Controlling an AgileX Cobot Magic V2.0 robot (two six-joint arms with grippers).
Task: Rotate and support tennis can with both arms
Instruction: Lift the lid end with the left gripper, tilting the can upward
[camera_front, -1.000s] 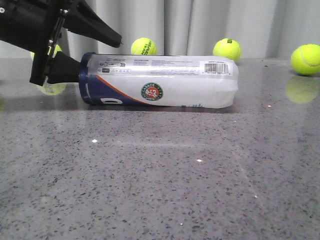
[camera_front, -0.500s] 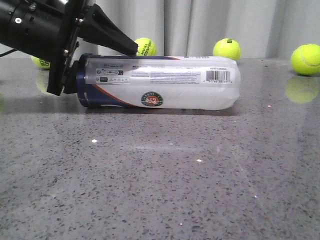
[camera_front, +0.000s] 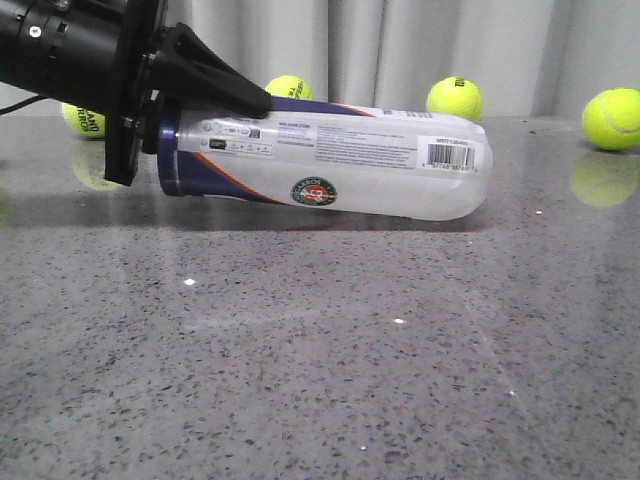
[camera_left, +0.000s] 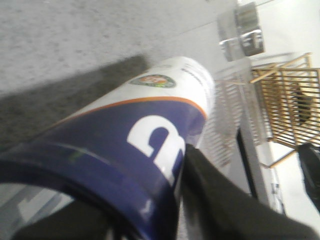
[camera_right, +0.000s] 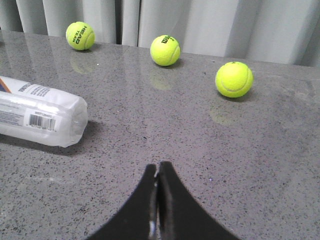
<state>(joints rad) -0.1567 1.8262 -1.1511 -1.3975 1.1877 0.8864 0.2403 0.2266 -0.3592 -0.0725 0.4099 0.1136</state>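
Tennis can (camera_front: 330, 165) lies on its side on the grey speckled table (camera_front: 320, 360), toward the back left in the front view. Navy end points left and sits raised; clear end at right touches the table, so the tube tilts down to the right. Barcode faces the front camera near the clear end, round logo on the near side, orange stripe along the navy band. In the left wrist view the navy end of the can (camera_left: 135, 150) fills the foreground, logo further along the tube.

Left gripper (camera_front: 160, 105): one black tapered finger lies along the top of the can, and the gripper body covers the navy end. In the left wrist view a dark finger (camera_left: 220, 205) presses against the can's side. It grasps the can at the navy end.

Right gripper (camera_right: 158, 200): fingers pressed together, holding nothing, above bare table and well apart from the can's clear end (camera_right: 45, 112).

Yellow-green tennis balls along the back by the curtain (camera_front: 400, 40): (camera_front: 289, 88), (camera_front: 454, 98), (camera_front: 612, 118), (camera_front: 84, 120).
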